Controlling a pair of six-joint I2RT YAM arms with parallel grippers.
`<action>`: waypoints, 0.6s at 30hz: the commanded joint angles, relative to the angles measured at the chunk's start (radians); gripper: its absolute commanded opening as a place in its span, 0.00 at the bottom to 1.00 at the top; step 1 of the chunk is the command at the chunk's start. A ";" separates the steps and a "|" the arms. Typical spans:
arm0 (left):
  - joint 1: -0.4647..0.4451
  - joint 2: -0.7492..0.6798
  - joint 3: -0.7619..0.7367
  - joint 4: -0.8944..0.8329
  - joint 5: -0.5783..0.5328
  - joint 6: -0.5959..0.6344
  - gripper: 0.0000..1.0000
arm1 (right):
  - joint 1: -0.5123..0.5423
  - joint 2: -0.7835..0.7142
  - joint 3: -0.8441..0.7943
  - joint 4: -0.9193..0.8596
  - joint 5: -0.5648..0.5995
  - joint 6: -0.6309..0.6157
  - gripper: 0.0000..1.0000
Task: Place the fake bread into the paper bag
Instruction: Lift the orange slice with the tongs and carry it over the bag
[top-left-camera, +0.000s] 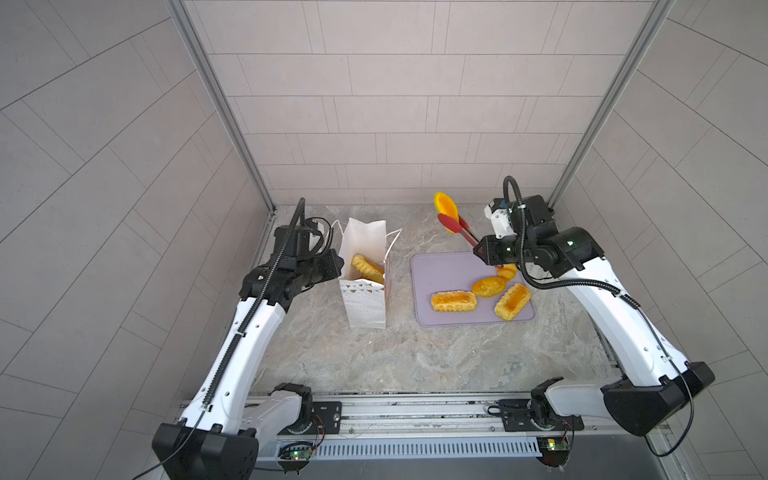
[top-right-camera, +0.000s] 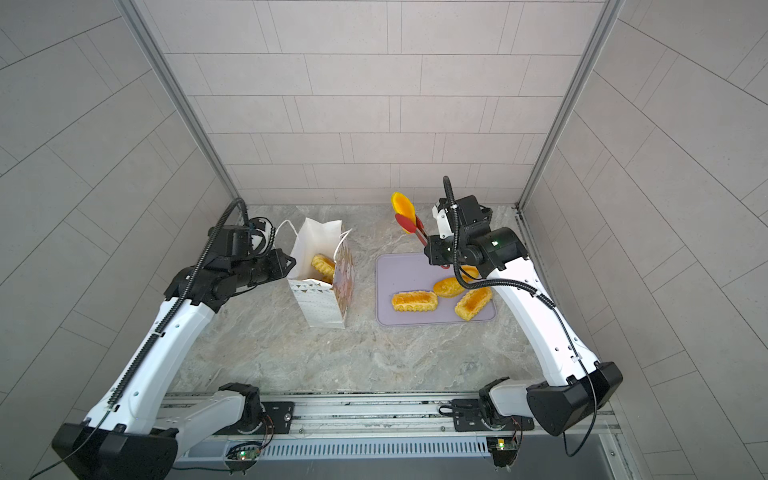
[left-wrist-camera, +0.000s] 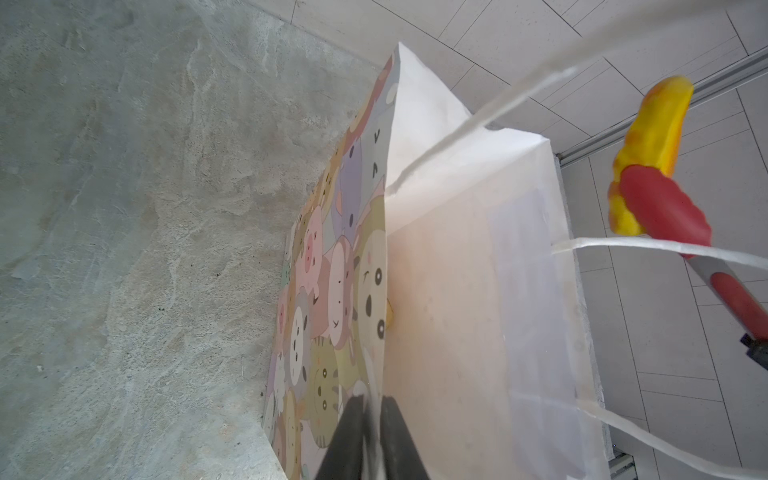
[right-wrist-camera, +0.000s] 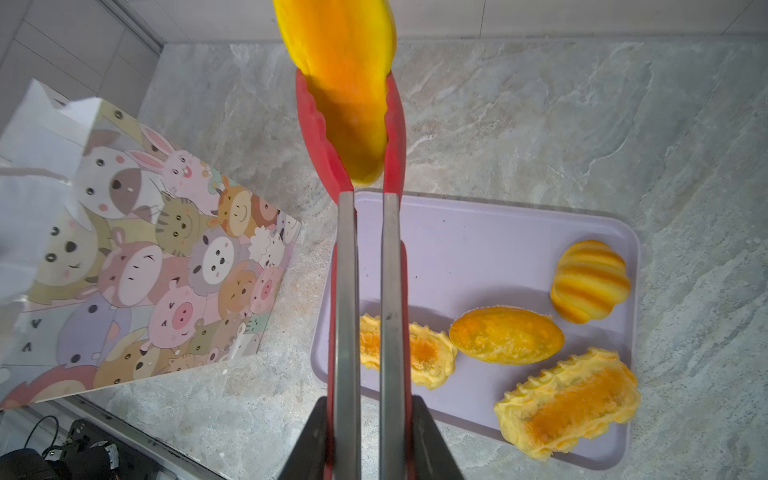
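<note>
- The right gripper (right-wrist-camera: 368, 402) is clamped on the steel arms of the tongs (right-wrist-camera: 347, 270), squeezing them nearly together.
- The red tong tips pinch one smooth orange-yellow bread (right-wrist-camera: 345, 70), held up in the air, clear of the tray and apart from the bag.
- The left gripper (left-wrist-camera: 374, 419) is closed on the top edge of one wall of the paper bag (left-wrist-camera: 457, 291), which stands upright with its mouth open.
- A bagged loaf (top-left-camera: 368, 268) lies inside.
- The lilac tray (top-left-camera: 440, 266), right of the bag in both top views, carries a left loaf (top-left-camera: 453, 302), a right loaf (top-left-camera: 512, 302), an oval bun (top-left-camera: 488, 286) and a striped bun (right-wrist-camera: 590, 280).
- Bag and tray rest on the marbled table (top-left-camera: 374, 357).
</note>
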 joint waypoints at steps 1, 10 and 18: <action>0.006 -0.004 0.004 0.001 0.003 0.010 0.15 | 0.003 -0.047 0.060 0.035 -0.028 0.020 0.27; 0.006 -0.002 0.006 0.003 0.006 0.006 0.15 | 0.083 -0.063 0.159 0.058 -0.085 0.008 0.27; 0.005 -0.003 0.005 0.003 0.006 0.005 0.15 | 0.230 -0.044 0.227 0.059 -0.051 -0.045 0.27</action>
